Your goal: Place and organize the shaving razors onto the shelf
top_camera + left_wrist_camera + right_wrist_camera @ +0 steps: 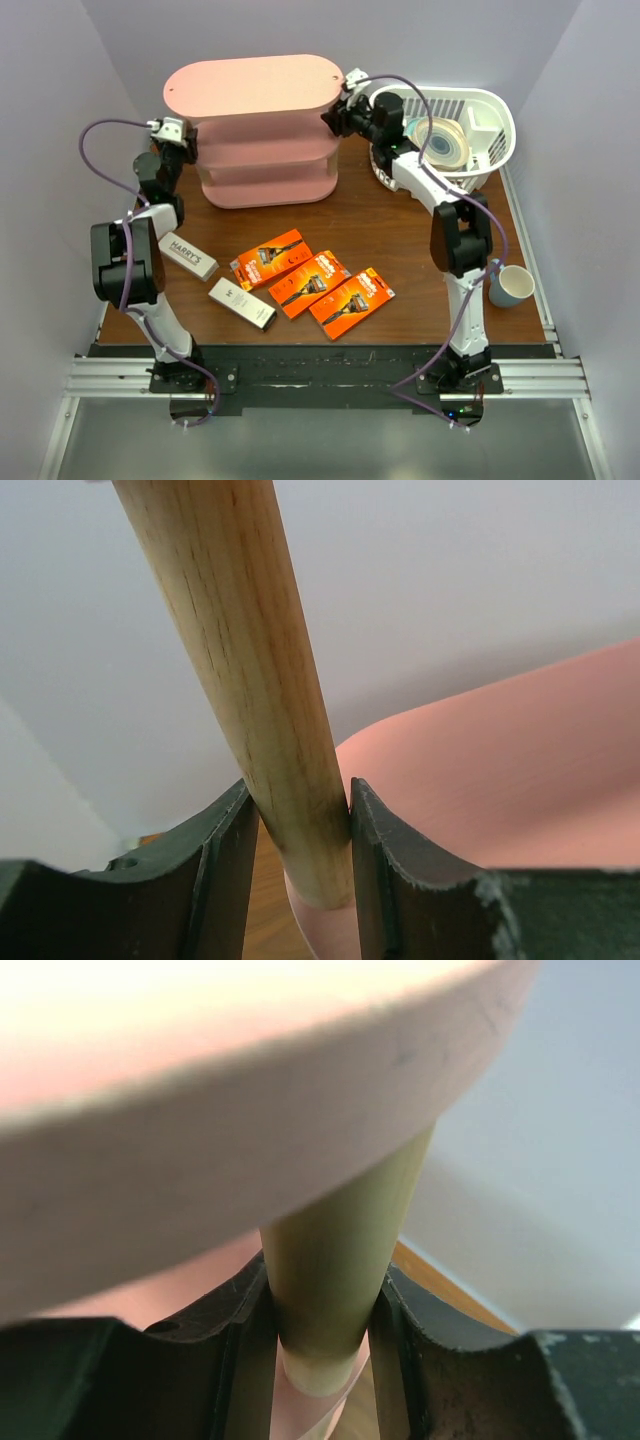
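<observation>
Pink three-tier shelf (255,85) is standing on the brown table (400,225), left hand (300,805) and right hand (322,1295) each clamping a pale wooden post (240,650), boxed shaving razors (310,283) lying in front.

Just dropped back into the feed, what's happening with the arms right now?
Both arms are at the pink shelf. The left pincer is shut on its left wooden post, and the right pincer on its right wooden post, perhaps to shift the shelf. No razors show on the shelf yet: three orange packs and two grey boxes lie on the table in front of it.
</observation>
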Controlling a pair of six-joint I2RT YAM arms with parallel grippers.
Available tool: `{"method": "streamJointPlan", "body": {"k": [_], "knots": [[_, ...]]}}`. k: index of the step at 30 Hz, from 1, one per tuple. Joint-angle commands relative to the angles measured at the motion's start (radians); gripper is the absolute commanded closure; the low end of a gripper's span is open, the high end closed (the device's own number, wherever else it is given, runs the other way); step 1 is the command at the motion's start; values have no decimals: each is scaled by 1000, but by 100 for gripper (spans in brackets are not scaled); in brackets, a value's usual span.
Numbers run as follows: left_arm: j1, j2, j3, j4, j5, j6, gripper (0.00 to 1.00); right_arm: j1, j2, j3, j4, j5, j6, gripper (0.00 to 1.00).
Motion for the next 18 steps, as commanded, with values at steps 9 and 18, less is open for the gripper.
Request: {"method": "streamJointPlan", "body": {"k": [9, 18], "knots": [[-102, -137, -50, -220, 16, -8, 69, -60, -199, -151, 14, -11, -74, 53], [-12, -579, -267, -575, 32, -212, 0, -63, -528, -359, -205, 107, -115, 1]]}}
